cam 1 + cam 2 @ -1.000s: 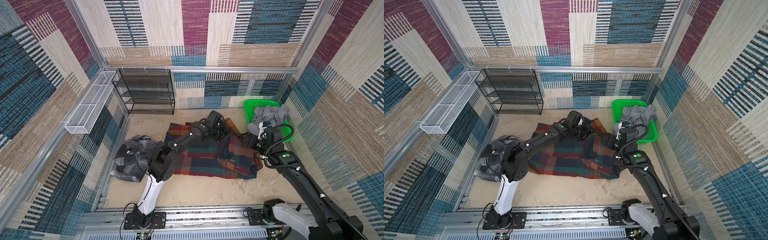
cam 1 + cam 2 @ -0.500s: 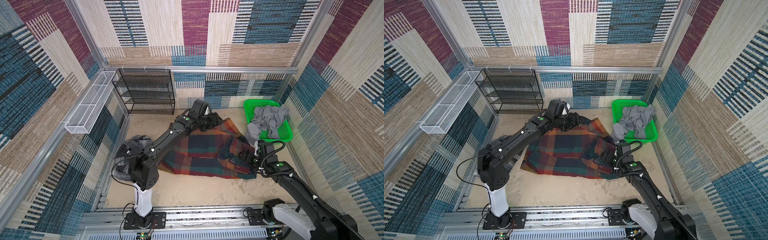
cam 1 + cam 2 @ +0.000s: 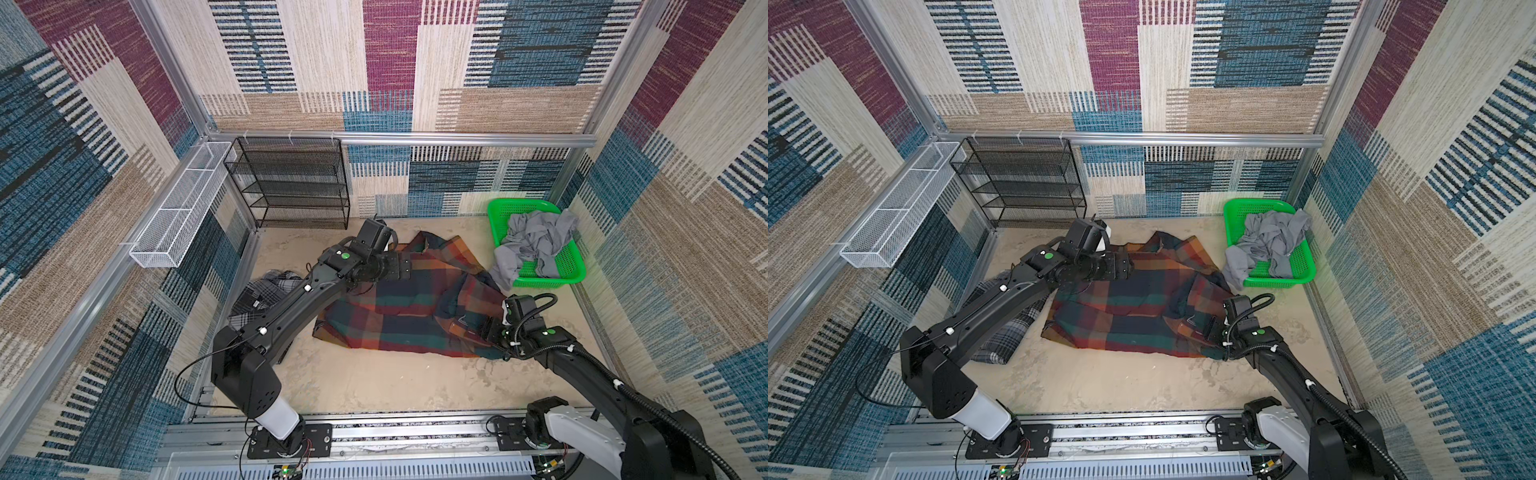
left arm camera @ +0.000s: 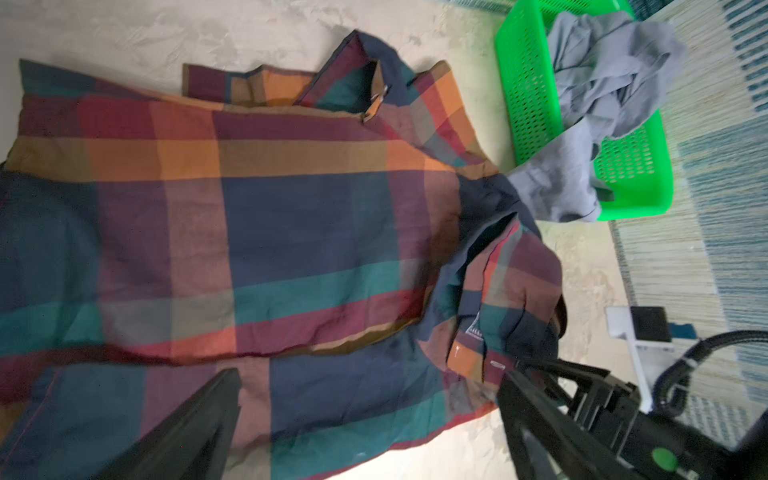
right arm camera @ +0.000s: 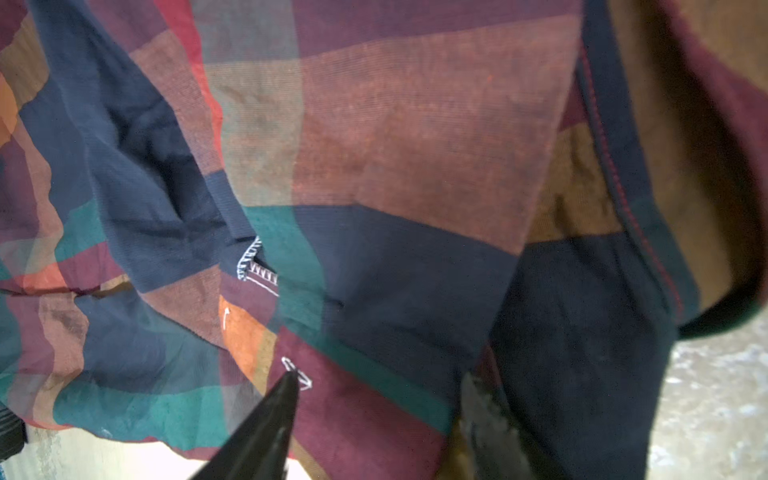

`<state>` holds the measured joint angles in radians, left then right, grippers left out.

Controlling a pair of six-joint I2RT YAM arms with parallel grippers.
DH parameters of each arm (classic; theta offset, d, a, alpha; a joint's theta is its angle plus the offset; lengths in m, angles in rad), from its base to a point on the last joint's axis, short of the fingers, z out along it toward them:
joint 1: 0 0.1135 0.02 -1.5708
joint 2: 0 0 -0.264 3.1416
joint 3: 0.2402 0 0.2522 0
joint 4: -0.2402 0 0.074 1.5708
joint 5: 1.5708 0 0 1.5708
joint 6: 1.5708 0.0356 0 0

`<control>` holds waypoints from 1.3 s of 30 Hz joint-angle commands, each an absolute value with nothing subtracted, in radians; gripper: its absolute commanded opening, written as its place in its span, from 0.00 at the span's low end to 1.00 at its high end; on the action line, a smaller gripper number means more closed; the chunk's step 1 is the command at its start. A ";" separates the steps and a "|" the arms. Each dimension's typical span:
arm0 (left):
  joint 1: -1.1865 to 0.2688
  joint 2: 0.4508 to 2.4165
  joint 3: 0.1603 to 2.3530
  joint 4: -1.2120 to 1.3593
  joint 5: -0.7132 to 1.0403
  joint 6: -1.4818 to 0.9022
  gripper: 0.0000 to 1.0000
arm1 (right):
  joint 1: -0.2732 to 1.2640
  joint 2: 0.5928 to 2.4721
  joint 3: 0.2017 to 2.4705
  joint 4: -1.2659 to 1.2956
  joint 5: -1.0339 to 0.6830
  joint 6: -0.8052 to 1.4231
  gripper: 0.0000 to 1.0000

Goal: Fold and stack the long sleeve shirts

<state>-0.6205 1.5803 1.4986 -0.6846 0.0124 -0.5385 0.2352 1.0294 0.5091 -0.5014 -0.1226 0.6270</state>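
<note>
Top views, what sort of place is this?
Likely a robot laundry-folding test cell: woven patchwork-patterned walls on aluminium framing, two black arms on a rail, green plastic basket of grey clothes.

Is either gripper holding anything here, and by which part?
Nothing in the open left gripper. The right gripper straddles a bunched fold of the big plaid shirt beside a buttonhole; whether it grips cannot be told.

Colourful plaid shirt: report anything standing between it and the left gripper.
Nothing visible does. The left gripper, jaws open, hangs over the colourful plaid shirt, and the left wrist view shows only bare cloth between its fingers. The right gripper is at the shirt's opposite end, out of the way.
</note>
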 commanded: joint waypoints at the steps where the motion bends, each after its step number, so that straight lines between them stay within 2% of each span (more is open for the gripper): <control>1: -0.603 1.535 1.439 -0.685 -0.009 -0.515 0.99 | 0.237 1.052 0.508 -0.433 -0.110 0.622 0.49; 6: -0.566 1.480 1.362 -0.675 0.000 -0.521 0.99 | 0.238 1.070 0.513 -0.369 -0.185 0.618 0.23; 12: -0.542 1.436 1.290 -0.663 0.028 -0.527 0.99 | 0.237 1.113 0.572 -0.332 -0.233 0.595 0.06; 14: -0.535 1.418 1.270 -0.663 0.031 -0.524 0.99 | 0.237 1.121 0.594 -0.341 -0.238 0.583 0.06; 17: -0.525 1.385 1.239 -0.667 0.030 -0.519 0.99 | 0.237 1.105 0.600 -0.363 -0.215 0.585 0.14; 22: -0.508 1.326 1.168 -0.648 0.025 -0.514 0.99 | 0.242 1.145 0.537 -0.290 -0.286 0.621 0.29; 25: -0.488 1.302 1.141 -0.649 0.030 -0.513 0.99 | 0.250 1.157 0.521 -0.235 -0.312 0.639 0.25; 28: -0.466 1.279 1.120 -0.649 0.042 -0.509 0.99 | 0.256 1.171 0.544 -0.210 -0.319 0.640 0.11; 29: -0.457 1.270 1.115 -0.649 0.048 -0.509 0.99 | 0.256 1.177 0.559 -0.212 -0.318 0.640 0.02; 30: -0.446 1.260 1.108 -0.652 0.055 -0.508 0.99 | 0.256 1.182 0.577 -0.213 -0.317 0.641 0.00; 39: -0.375 1.169 1.084 -0.670 0.067 -0.488 0.99 | 0.255 1.165 0.883 -0.317 -0.300 0.583 0.00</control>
